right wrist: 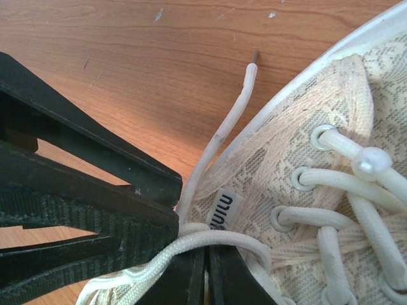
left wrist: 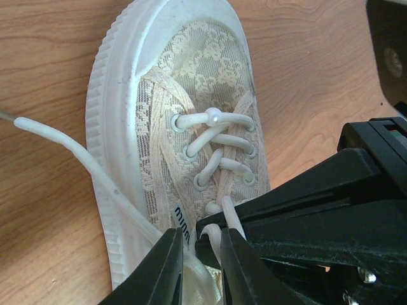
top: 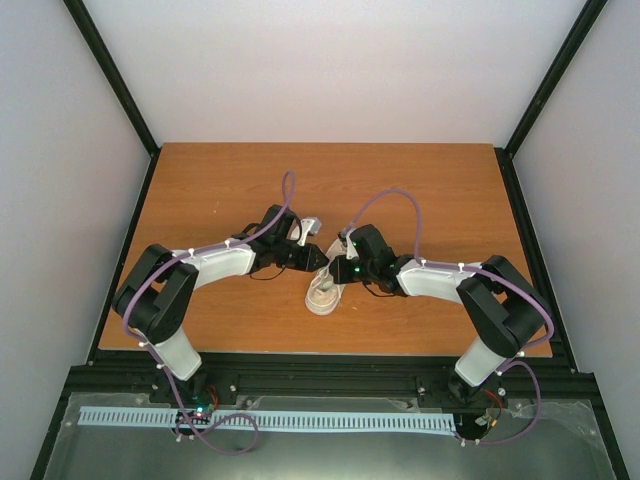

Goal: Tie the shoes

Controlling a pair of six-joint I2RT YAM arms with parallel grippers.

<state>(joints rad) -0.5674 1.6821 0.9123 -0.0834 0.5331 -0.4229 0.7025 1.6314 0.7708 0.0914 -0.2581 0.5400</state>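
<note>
The cream lace-pattern sneaker (top: 324, 292) lies on the wooden table between both arms, also in the left wrist view (left wrist: 191, 82) and the right wrist view (right wrist: 331, 108). My left gripper (top: 312, 255) hovers over its tongue, slightly open (left wrist: 202, 236), with a white lace loop (left wrist: 217, 240) and the right gripper's tip between its fingers. My right gripper (top: 337, 268) is shut (right wrist: 205, 254) at the same spot, the lace (right wrist: 222, 236) draped across its tips and pinched there. A loose lace end (left wrist: 57, 136) trails on the table beside the sole (right wrist: 235, 101).
The wooden table (top: 220, 190) is edged by a black frame (top: 125, 230) with white walls around it. The two grippers are crowded together over the shoe, the left one's fingers (right wrist: 82, 190) right beside the right one's. A pearl bead (left wrist: 213, 115) sits on the top lace.
</note>
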